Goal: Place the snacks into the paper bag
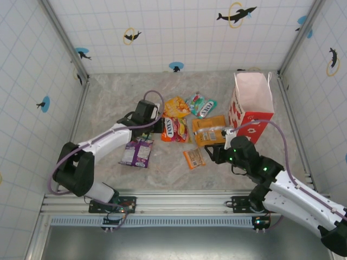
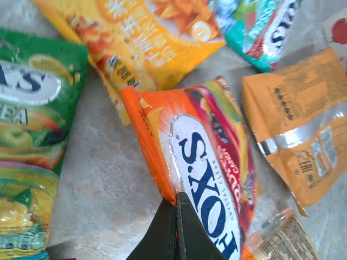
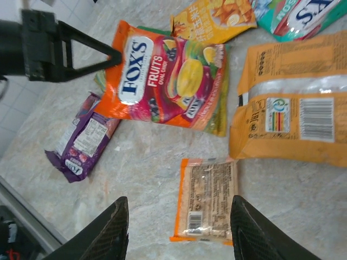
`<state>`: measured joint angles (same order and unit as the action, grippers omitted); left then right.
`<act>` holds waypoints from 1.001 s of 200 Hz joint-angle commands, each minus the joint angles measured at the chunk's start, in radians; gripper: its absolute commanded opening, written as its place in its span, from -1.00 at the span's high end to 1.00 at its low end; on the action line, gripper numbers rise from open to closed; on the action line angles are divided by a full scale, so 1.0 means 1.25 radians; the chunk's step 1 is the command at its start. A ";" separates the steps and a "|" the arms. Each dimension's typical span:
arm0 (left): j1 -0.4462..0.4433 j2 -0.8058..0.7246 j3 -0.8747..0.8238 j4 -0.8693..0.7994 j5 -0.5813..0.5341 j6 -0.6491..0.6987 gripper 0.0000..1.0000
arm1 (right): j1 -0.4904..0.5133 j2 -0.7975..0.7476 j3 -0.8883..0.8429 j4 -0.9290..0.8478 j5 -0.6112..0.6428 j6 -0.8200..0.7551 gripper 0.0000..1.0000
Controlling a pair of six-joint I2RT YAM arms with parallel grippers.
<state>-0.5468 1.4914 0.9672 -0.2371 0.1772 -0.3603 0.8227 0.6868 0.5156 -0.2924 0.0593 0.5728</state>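
— Whereabouts of the paper bag (image 1: 252, 100)?
— Standing upright at the far right of the worktop (image 1: 168, 176), mouth open, red side panel turned toward the arms. Well apart from the left gripper.

— State of the left gripper (image 1: 161, 125)?
— Clamped shut on the left edge of the orange-red packet (image 1: 174, 130), fingers (image 2: 187, 227) pressed together over the foil edge. Same pinch seen from the right wrist, at the packet's left edge. That edge is lifted off the worktop.

— Lying around that packet?
— Green packet (image 2: 32, 103) to the left of it. Yellow-orange pouch (image 1: 177, 106) and teal packet (image 1: 200, 105) just behind, side by side. Large orange pouch (image 1: 209, 131) just beside it on the right, printed back facing up, near the foot of the bag. Purple packet (image 1: 136, 153) lying apart, nearer the left arm.

— And the right gripper (image 3: 180, 200)?
— Half open, holding nothing. Hanging above the small orange bar (image 3: 209, 197), one finger to each side of it. No contact visible between fingers and bar.

— Position of the bar itself?
— Flat on the worktop, barcode side up, just in front of the large orange pouch and between the two arms.
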 commanded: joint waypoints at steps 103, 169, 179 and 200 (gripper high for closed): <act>-0.024 -0.168 0.159 -0.304 0.242 0.564 1.00 | 0.000 0.108 0.132 0.096 -0.033 -0.359 -0.24; -0.055 -0.239 0.139 -0.336 0.336 0.684 1.00 | 0.010 0.209 0.193 0.134 -0.132 -0.553 -0.32; -0.069 -0.247 0.138 -0.340 0.344 0.705 1.00 | 0.011 0.231 0.202 0.137 -0.153 -0.563 -0.32; -0.095 -0.264 0.132 -0.342 0.342 0.742 1.00 | 0.011 0.274 0.225 0.141 -0.201 -0.592 -0.34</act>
<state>-0.6365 1.2007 1.1248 -0.6571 0.5461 0.4702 0.8318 0.9813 0.7353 -0.1600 -0.0982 -0.0853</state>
